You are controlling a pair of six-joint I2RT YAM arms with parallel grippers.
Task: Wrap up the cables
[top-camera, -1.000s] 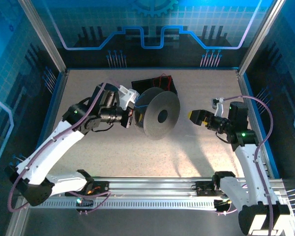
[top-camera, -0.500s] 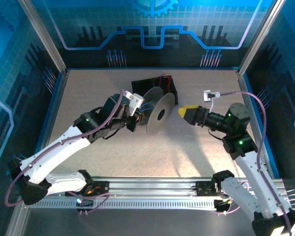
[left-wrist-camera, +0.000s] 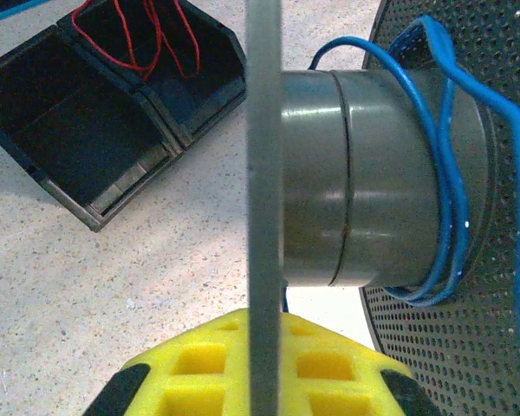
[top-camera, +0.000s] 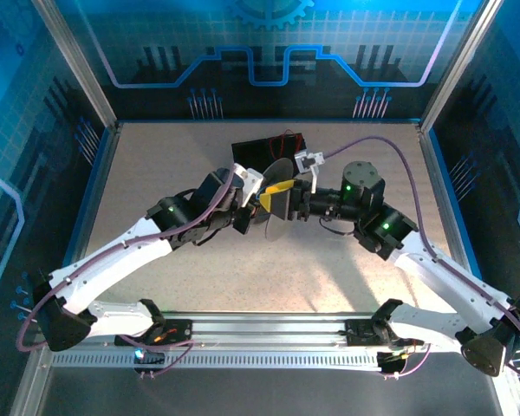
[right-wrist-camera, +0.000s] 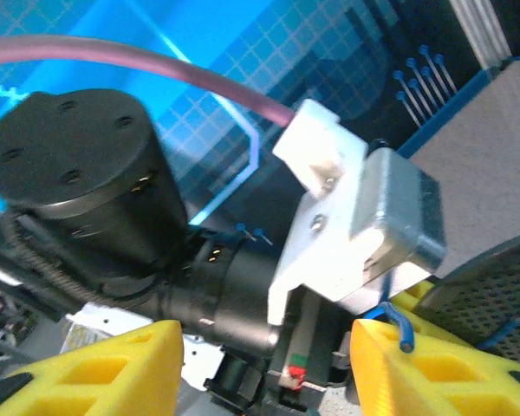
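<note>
**Two arms meet at a spool, blue cable half wound**

At the middle of the worktop, both arms converge on a grey spool, apparently so that one can steady it while the other feeds wire. A black two-compartment bin sits just behind the spool. In one compartment lies the red cable, loose and untouched. The left end effector is clamped together on the spool's thin flange, which its wrist camera sees edge-on. That grip looks meant to keep the hub exposed toward the partner arm. The right end effector faces it with its yellow fingers apart. The blue cable lies in several loose turns round the hub, close against the perforated far flange. Its free end hangs within the gap, just beside one right finger, and does not look pinched.
</note>
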